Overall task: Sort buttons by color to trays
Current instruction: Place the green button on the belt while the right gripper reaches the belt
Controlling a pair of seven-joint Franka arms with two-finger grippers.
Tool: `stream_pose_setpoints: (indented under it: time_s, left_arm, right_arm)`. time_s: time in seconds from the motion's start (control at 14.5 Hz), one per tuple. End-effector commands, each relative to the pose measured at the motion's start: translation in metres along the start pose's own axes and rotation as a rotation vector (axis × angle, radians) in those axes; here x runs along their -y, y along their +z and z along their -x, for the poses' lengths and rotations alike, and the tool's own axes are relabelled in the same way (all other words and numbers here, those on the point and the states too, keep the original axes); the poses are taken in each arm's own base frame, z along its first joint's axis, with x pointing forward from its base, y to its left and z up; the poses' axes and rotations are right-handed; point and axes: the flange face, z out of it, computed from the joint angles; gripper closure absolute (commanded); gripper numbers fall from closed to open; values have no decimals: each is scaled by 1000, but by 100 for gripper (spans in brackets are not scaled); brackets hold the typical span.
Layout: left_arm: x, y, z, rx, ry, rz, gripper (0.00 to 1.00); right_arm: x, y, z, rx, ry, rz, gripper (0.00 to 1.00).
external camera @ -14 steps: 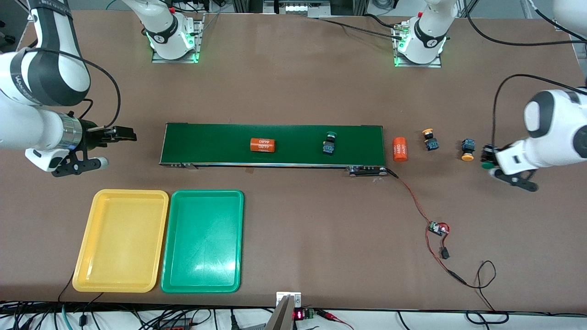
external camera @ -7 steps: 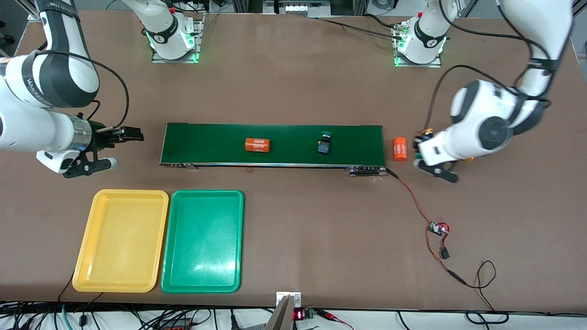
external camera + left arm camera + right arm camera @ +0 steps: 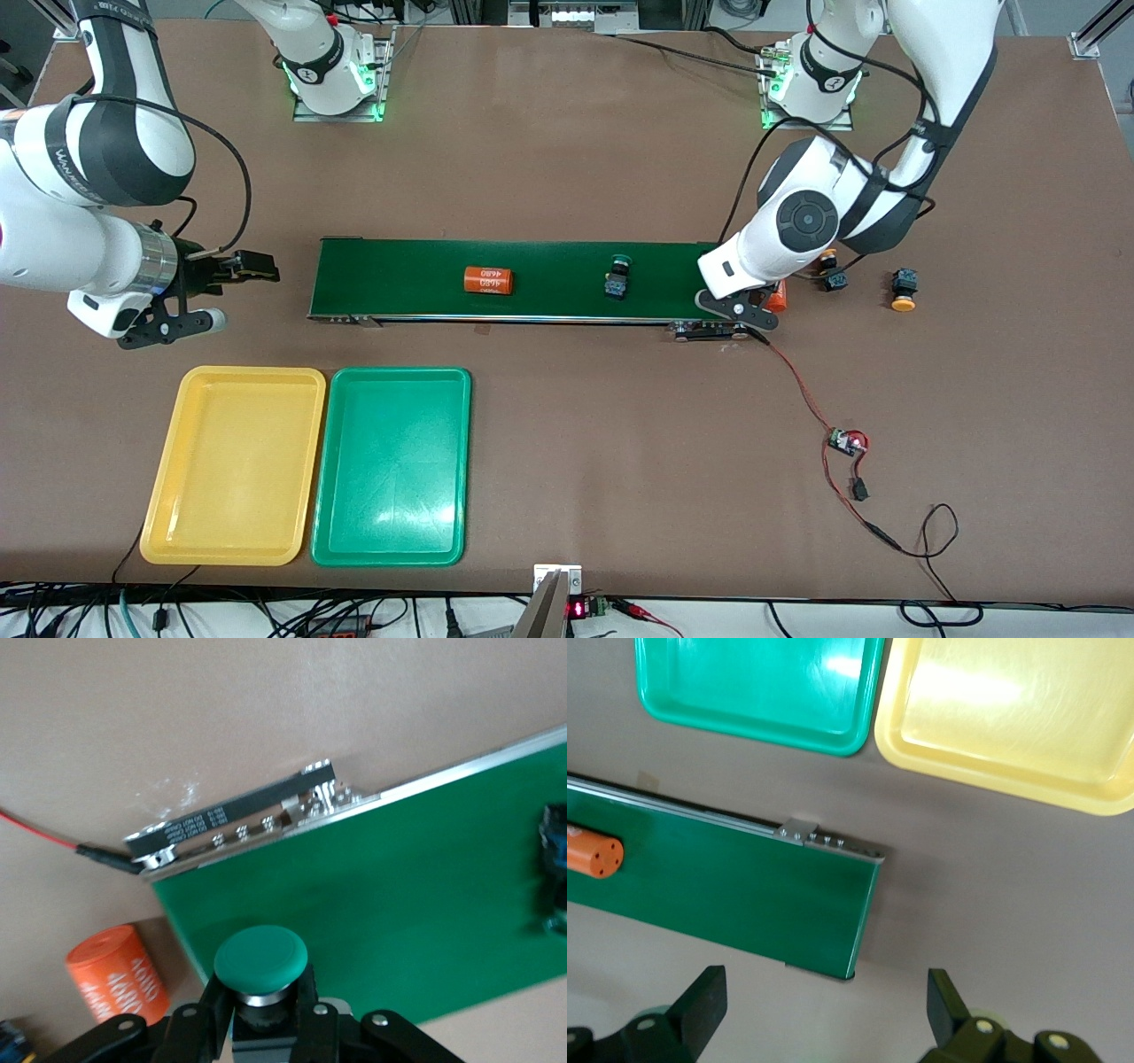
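My left gripper (image 3: pixel 740 303) is shut on a green-capped button (image 3: pixel 260 961) and holds it over the conveyor belt's (image 3: pixel 399 279) end toward the left arm. Another green-capped button (image 3: pixel 616 276) lies on the belt. Two yellow-capped buttons lie on the table off that belt end; one (image 3: pixel 828 270) is partly hidden by the left arm, the other (image 3: pixel 903 291) is in plain sight. My right gripper (image 3: pixel 244 266) is open and empty off the belt's other end. The yellow tray (image 3: pixel 235 465) and green tray (image 3: pixel 391 465) lie side by side, nearer the camera, both bare.
An orange cylinder (image 3: pixel 488 280) lies on the belt. A second orange cylinder (image 3: pixel 777 299) lies just off the belt end, beside the left gripper. A red wire with a small circuit board (image 3: pixel 846 441) runs from the belt toward the table's front edge.
The left arm has carried the green-capped button from the table's end, past the yellow-capped buttons, to the belt's end. The cylinder and button on the belt have shifted toward the right arm's end.
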Motion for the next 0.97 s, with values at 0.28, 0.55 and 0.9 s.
stream_pose_setpoints:
  time_s: [0.28, 0.55, 0.9]
  left_arm:
    - [-21, 19, -12, -18, -142, 41, 0]
    - [-11, -28, -10, -85, -193, 55, 0]
    - [79, -33, -3, -19, -298, 44, 0]
  right_arm:
    - [36, 4, -4, -48, 104, 1, 0]
    - [79, 53, 19, -106, 117, 30, 0]
    - [100, 97, 82, -166, 151, 57, 0]
